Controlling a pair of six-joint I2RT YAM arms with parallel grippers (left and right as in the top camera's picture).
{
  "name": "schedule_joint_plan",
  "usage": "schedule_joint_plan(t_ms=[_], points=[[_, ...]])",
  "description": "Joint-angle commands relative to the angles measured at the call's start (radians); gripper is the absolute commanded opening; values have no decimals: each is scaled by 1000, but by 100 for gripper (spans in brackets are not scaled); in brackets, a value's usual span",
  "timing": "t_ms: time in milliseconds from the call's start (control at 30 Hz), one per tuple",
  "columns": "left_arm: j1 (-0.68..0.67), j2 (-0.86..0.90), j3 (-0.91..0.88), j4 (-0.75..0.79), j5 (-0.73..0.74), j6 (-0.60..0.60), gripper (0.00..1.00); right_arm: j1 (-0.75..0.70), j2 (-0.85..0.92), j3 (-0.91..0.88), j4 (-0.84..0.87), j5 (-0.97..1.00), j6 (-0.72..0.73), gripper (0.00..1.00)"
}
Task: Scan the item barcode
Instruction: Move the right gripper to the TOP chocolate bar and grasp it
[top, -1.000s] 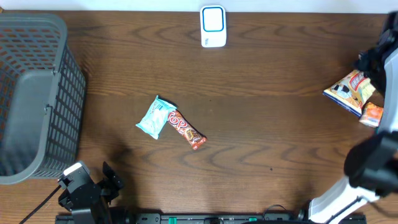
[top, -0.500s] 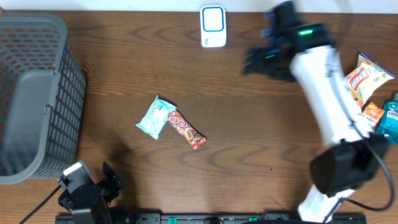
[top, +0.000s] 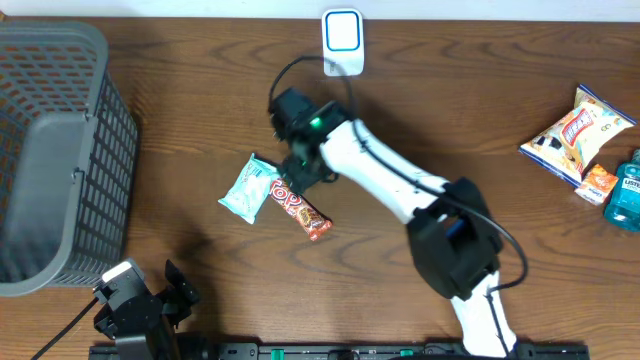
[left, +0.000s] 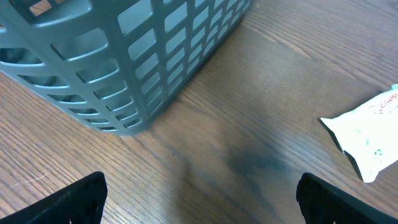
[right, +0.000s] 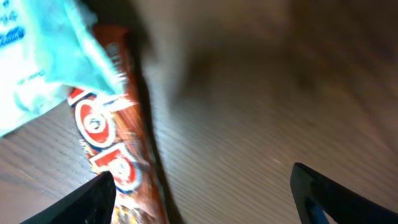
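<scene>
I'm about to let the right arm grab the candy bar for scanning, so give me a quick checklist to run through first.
1. Right gripper open: ok, jaws apart with nothing between them.
2. Candy bar centred between the jaws: not ok, it lies beside one finger in the wrist view.
3. Bar free of neighbours: not ok, the light blue packet lies over one end.
4. Barcode side known: cannot tell, only the printed front shows.
5. Scanner unobstructed: ok, bare table in front of it.
6. Left gripper out of the way: ok, open near the basket.
</scene>
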Motion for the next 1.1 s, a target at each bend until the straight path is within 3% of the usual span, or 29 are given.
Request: schedule_joint_plan(t_ms=[0, 200, 467, 567, 600, 767, 967, 1067], points=[[2, -1, 10, 0, -9, -9, 97, 62, -4, 3, 21, 25, -74, 83], [2, -1, 10, 0, -9, -9, 97, 129, 0, -3, 26, 43, -74, 80], [2, -1, 10, 0, -9, -9, 97, 158, 0, -118, 130, 150, -97, 64], [2, -1, 10, 0, -9, -9, 97, 158, 0, -179, 184, 163, -96, 50], [2, -1, 10, 0, -9, -9, 97, 158, 0, -192, 190, 163, -96, 37], [2, -1, 10, 0, -9, -9, 98, 163, 0, -262, 234, 211, -96, 25], [2, -1, 10, 0, -9, -9, 97, 163, 0, -278, 247, 210, -95, 1], [2, -1, 10, 0, -9, -9, 97, 144, -5, -230, 178, 54, -80, 1]])
